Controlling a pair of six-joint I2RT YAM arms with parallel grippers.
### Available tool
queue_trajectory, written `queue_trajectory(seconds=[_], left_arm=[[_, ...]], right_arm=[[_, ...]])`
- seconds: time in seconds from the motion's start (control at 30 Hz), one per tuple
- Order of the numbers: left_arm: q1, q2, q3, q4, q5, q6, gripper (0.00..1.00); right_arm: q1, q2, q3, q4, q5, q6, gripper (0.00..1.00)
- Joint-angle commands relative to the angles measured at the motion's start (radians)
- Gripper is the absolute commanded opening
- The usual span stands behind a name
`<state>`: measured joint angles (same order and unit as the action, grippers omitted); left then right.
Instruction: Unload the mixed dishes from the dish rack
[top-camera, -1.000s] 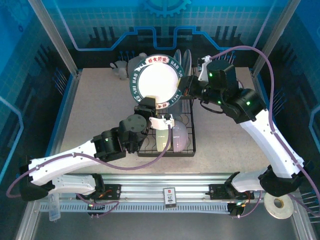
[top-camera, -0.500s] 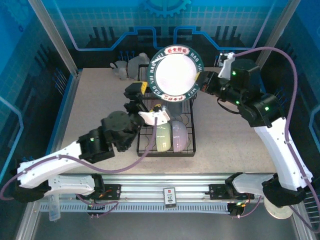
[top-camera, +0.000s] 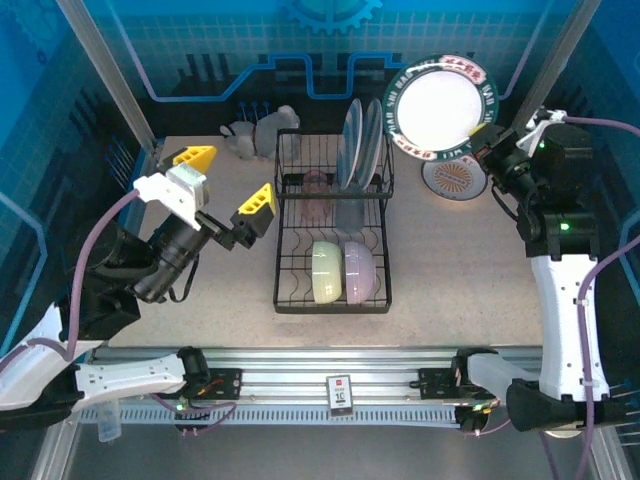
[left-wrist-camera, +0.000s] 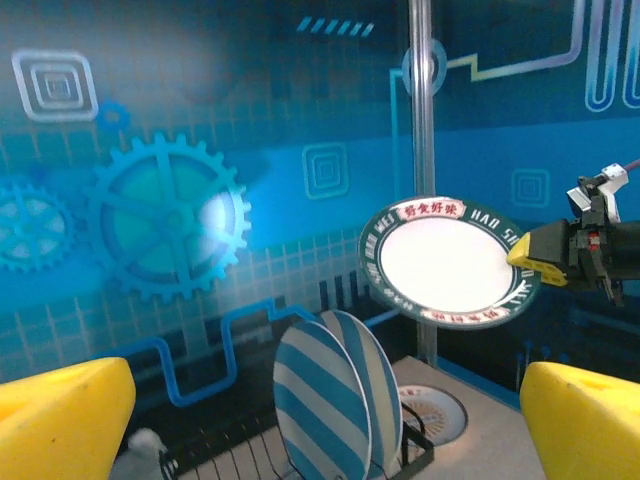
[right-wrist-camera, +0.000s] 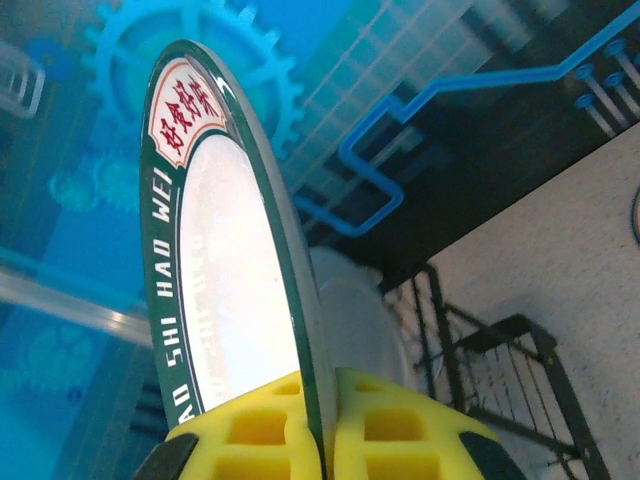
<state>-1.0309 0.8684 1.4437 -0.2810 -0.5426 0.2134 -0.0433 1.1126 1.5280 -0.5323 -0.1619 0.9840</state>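
Note:
The black wire dish rack (top-camera: 332, 300) stands mid-table with two blue-and-white striped plates (top-camera: 360, 140) upright in its rear slots. A pale green bowl (top-camera: 325, 272) and a lavender bowl (top-camera: 361, 270) sit in its front. A pink tumbler (top-camera: 315, 184) rests on the upper tier. My right gripper (top-camera: 482, 137) is shut on the rim of a white plate with a dark green lettered rim (top-camera: 440, 100), raised right of the rack. In the right wrist view the pads (right-wrist-camera: 250, 425) pinch that plate (right-wrist-camera: 220, 250). My left gripper (top-camera: 226, 180) hangs open left of the rack, holding nothing.
A patterned plate (top-camera: 458, 176) lies flat on the table under the raised one. A white animal figurine (top-camera: 240, 136) stands at the back left of the rack. The left wrist view shows the striped plates (left-wrist-camera: 340, 395) and the raised plate (left-wrist-camera: 450, 262).
The right arm carried the green-rimmed plate from over the rack up and to the right. The left gripper opened and drew back to the left, away from the rack.

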Motion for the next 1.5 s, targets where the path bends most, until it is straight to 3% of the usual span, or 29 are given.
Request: queue_trajectory(seconds=[0.0, 0.3, 0.63, 1.0, 1.47], left_arm=[[0.058, 0.034, 0.072, -0.173, 0.129, -0.247, 0.99], [0.251, 0.163, 0.185, -0.372, 0.463, -0.485, 0.99], [0.505, 0.315, 0.178, -0.318, 0.789, -0.717, 0.99], [0.537, 0.429, 0.226, -0.284, 0.767, -0.728, 0.99], [0.545, 0.468, 0.189, -0.235, 0.739, -0.791, 0.99]], right_arm=[[-0.055, 0.002, -0.044, 0.181, -0.028, 0.100, 0.00], [-0.074, -0.010, -0.214, 0.311, 0.134, 0.108, 0.00], [-0.087, 0.012, -0.394, 0.414, 0.147, 0.096, 0.00], [-0.151, 0.230, -0.569, 0.719, 0.155, 0.136, 0.00], [-0.212, 0.696, -0.350, 0.836, 0.101, 0.137, 0.00]])
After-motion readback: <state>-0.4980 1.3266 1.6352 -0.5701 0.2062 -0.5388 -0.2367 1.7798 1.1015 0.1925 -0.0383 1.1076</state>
